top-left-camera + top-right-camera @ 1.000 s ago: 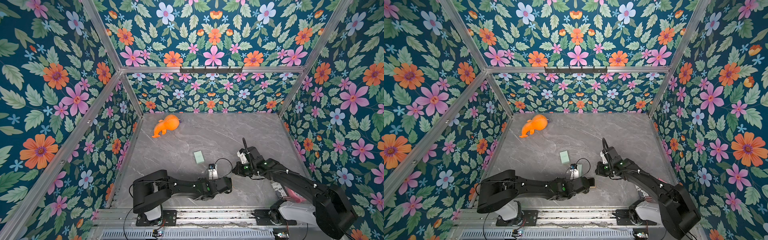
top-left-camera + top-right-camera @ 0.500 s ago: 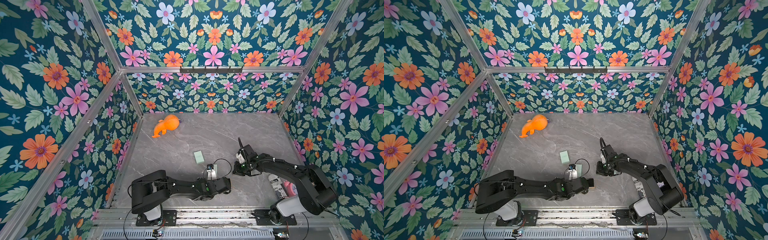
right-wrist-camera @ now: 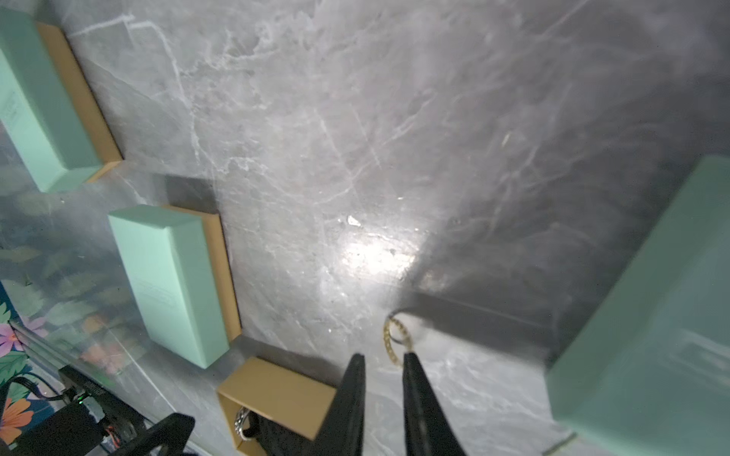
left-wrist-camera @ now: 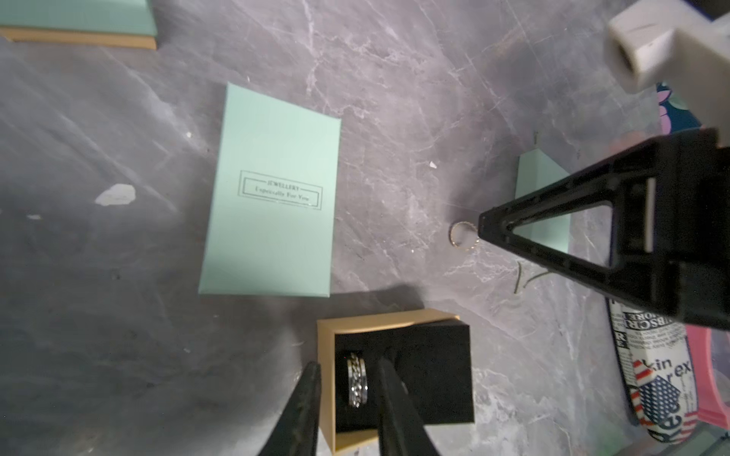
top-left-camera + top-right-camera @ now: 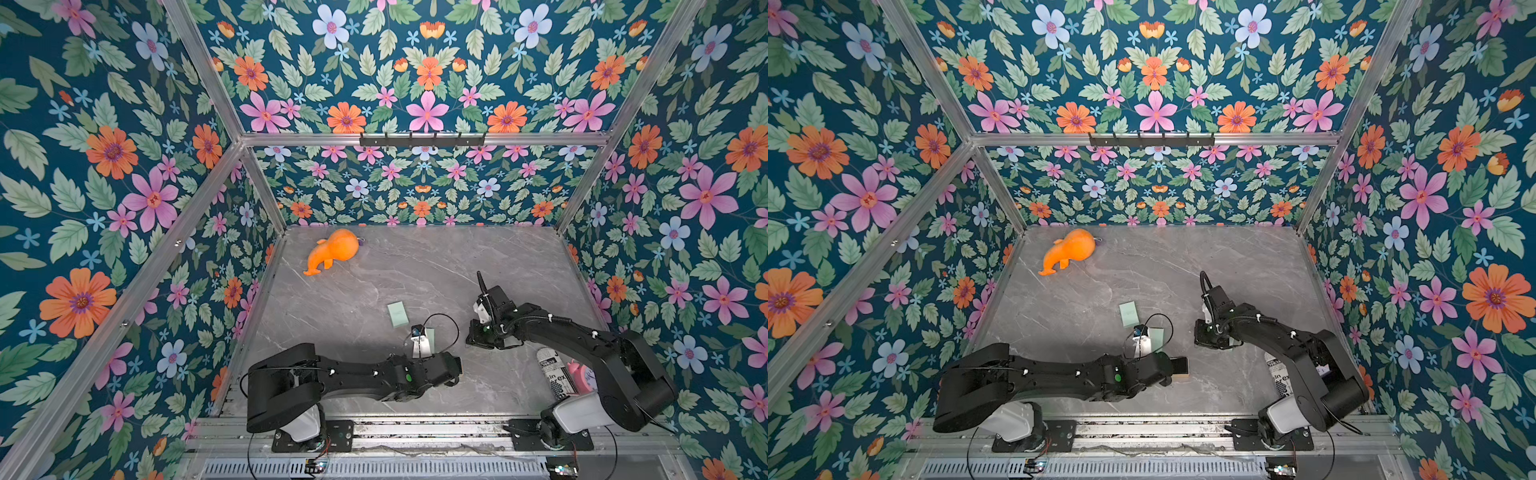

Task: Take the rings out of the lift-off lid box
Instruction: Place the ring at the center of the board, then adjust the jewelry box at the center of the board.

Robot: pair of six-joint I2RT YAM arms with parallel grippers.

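The open tan box [image 4: 328, 391] with a black foam insert sits at my left gripper's [image 4: 347, 363] tips. A silver chain-pattern ring [image 4: 357, 381] stands in the foam between the parted fingers, one outside the box wall, one on the foam. A thin gold ring [image 3: 396, 339] lies on the marble just ahead of my right gripper [image 3: 383, 357], whose fingers stand slightly apart around nothing. The gold ring [image 4: 464, 235] also shows beside a right fingertip [image 4: 488, 227]. A mint-green lid [image 4: 272, 189] printed JEWELLERY lies flat nearby. In a top view the box [image 5: 1180, 368] peeks from under the left wrist.
More mint-green boxes lie around: one [image 3: 651, 316] close on my right gripper's side, one [image 5: 397, 313] toward the table's middle. A printed can [image 5: 555, 370] and a pink object [image 5: 579, 374] lie under the right arm. An orange toy [image 5: 332, 249] rests at the back left.
The right arm's elbow has swung up and back while its wrist shifted slightly left and lower. The left arm's elbow has shifted left, while its gripper has barely moved.
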